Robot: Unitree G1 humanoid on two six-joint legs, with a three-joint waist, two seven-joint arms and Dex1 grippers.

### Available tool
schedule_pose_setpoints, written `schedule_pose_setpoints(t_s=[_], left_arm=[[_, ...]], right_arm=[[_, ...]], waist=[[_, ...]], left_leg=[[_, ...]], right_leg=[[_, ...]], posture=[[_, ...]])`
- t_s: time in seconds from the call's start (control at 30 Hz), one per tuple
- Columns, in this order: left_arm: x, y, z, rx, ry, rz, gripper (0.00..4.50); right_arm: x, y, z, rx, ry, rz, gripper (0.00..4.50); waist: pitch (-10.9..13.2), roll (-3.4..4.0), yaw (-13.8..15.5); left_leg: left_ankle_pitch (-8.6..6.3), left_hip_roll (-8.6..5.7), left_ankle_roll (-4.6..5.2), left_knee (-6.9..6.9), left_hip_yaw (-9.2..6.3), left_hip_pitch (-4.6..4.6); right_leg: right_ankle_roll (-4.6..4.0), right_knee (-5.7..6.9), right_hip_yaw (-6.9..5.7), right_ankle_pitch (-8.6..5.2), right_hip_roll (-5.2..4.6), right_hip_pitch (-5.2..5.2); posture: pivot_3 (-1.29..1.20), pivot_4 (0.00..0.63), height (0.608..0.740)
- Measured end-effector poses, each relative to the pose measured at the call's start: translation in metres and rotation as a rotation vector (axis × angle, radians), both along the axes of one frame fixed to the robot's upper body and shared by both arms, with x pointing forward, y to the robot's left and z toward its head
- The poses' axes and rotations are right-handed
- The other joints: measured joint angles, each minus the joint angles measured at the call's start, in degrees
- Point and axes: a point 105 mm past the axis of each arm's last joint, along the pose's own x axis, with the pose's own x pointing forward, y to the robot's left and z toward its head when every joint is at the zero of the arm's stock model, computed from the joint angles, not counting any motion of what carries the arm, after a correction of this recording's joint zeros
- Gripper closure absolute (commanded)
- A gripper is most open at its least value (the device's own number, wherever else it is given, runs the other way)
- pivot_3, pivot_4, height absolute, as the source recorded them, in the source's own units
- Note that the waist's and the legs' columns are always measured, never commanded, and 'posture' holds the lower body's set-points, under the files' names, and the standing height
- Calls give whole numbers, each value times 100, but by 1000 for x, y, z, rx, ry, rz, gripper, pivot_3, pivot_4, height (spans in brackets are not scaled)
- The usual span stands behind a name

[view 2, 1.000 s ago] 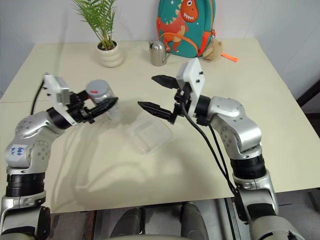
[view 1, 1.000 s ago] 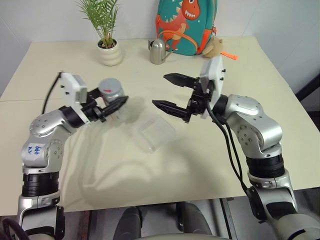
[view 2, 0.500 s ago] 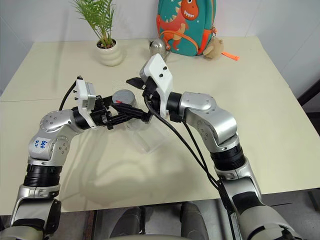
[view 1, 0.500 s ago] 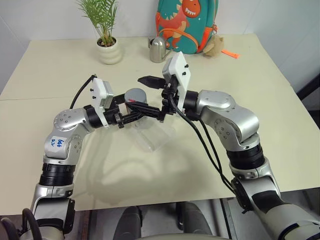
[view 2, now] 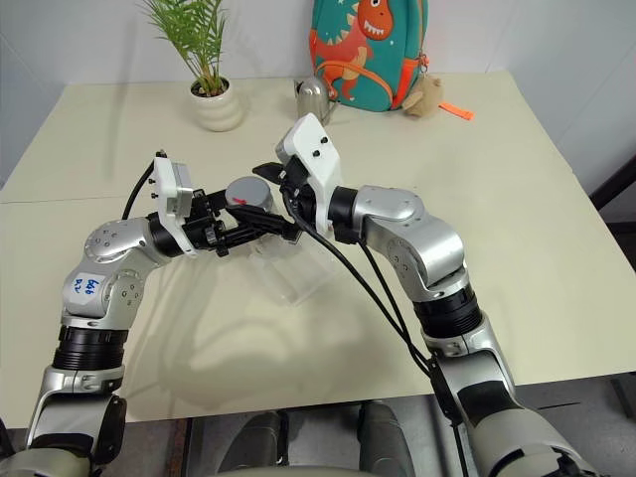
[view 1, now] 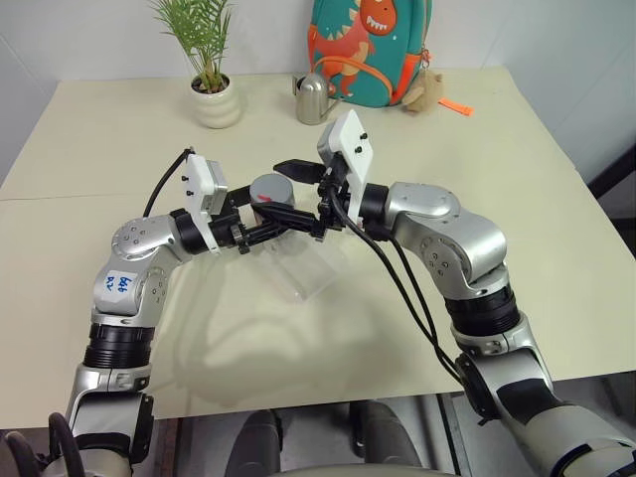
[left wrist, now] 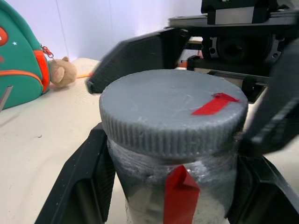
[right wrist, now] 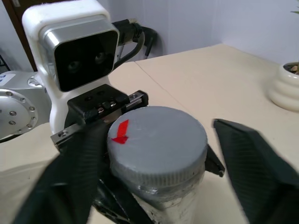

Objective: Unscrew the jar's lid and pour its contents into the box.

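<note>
Grey lid (left wrist: 173,109) sits between the right gripper (right wrist: 154,154) fingers, which look spread around it; left gripper (left wrist: 170,186) clamps the jar (left wrist: 173,191), steadying it for unscrewing

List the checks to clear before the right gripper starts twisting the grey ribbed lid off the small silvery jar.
1. Small silvery jar with red stripe clamped in left gripper: ok.
2. Round grey ribbed lid with red patch seated on jar: ok.
3. Right gripper straddling lid: ok.
4. Its fingers pressing lid: not ok, one stands apart from the rim.
5. Shallow clear plastic box lying close beside the jar: ok.
6. Contents inside the jar: cannot tell, hidden.
</note>
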Motion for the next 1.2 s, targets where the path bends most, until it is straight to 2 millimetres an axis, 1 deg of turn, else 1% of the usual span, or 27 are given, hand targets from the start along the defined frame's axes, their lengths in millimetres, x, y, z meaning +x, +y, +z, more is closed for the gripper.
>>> schedule_pose_setpoints(t_s=[0.03, 0.17, 0.3, 0.43, 0.53, 0.63, 0.77, 0.8, 0.83, 0.87, 0.93, 0.97, 1.03, 1.13, 1.2], left_arm=[[0, 0, 0, 0, 0, 1, 1988], [0, 1, 0, 1, -1, 0, 1988], [-4, -1, 2, 14, -4, -50, 1988], [-18, -13, 15, 36, -48, -224, 1988], [-23, -20, 21, 54, -76, -302, 1988], [-25, -26, 22, 54, -79, -349, 1988], [-25, -30, 19, 39, -70, -376, 1988], [-25, -30, 19, 37, -72, -376, 1988], [-25, -30, 20, 33, -73, -372, 1988], [-24, -30, 19, 38, -71, -368, 1988], [-23, -38, 14, 44, -55, -379, 1988], [-22, -39, 13, 48, -49, -376, 1988], [-16, -30, 10, 58, -31, -332, 1988], [-10, -21, 13, 64, -36, -286, 1988], [-7, -18, 14, 62, -38, -270, 1988]], right_arm=[[0, 0, 0, 1, 1, 1, 1948], [0, 1, 0, 9, 6, 9, 1948], [-2, -3, 1, 12, 4, 74, 1948], [-16, -15, 17, -54, -50, 282, 1948], [-20, -21, 26, -118, -69, 392, 1948], [-20, -25, 28, -139, -64, 457, 1948], [-18, -27, 28, -160, -62, 493, 1948], [-17, -27, 29, -159, -63, 496, 1598], [-17, -26, 29, -153, -60, 496, 1196], [-18, -23, 31, -145, -61, 504, 940], [-22, -15, 35, -128, -75, 526, 248], [-23, -14, 36, -125, -81, 529, 17], [-22, -18, 38, -121, -90, 507, 17], [-16, -29, 41, -103, -102, 453, 17], [-15, -33, 39, -104, -115, 420, 17]], waist=[[0, 0, 1], [0, 0, 1], [0, 0, 2], [0, 0, 13], [1, 1, 5], [1, 2, -17], [1, 2, -6], [1, 2, -4], [1, 2, -4], [1, 2, -3], [1, 2, -4], [1, 2, 0], [1, 2, 1], [1, 2, 16], [1, 2, 18]], left_leg=[[0, 0, 0, 0, 0, 0], [0, 0, 0, 0, 0, 0], [0, 0, 0, 3, 0, 0], [0, 0, 0, 7, 0, -2], [0, 0, 0, 8, 0, 0], [0, 1, 1, 8, 2, 2], [2, 1, -3, 10, 2, 0], [15, 1, -26, 13, 2, -1], [16, 1, -28, 14, 2, -1], [16, 1, -29, 14, 2, -1], [17, 2, -30, 14, 1, 0], [18, 1, -31, 15, 1, -1], [18, 1, -31, 20, 1, -1], [18, 1, -31, 22, 1, -2], [18, 1, -31, 22, 1, -1]], right_leg=[[0, 0, 0, 0, 0, 0], [0, 0, 0, 0, 0, 0], [0, 2, 0, 0, 1, 0], [1, -1, 0, 1, 2, 3], [2, 0, 0, 1, 3, 4], [2, 3, 3, 1, 5, 2], [2, 5, 3, 1, 5, 0], [2, 5, 3, 1, 4, 1], [2, 5, 3, 1, 4, 1], [2, 6, 3, 1, 4, 1], [2, 10, 3, 1, 5, 0], [2, 11, 3, 1, 5, 0], [2, 13, 3, 1, 4, 1], [2, 15, 3, 1, 4, 1], [2, 16, 3, 1, 4, 1]], posture=[[0, 150, 740], [0, 150, 740], [0, 150, 740], [0, 150, 740], [0, 150, 740], [0, 150, 740], [0, 150, 740], [0, 150, 740], [0, 150, 740], [0, 150, 740], [0, 150, 740], [0, 150, 740], [0, 150, 740], [0, 150, 740], [0, 150, 740]])
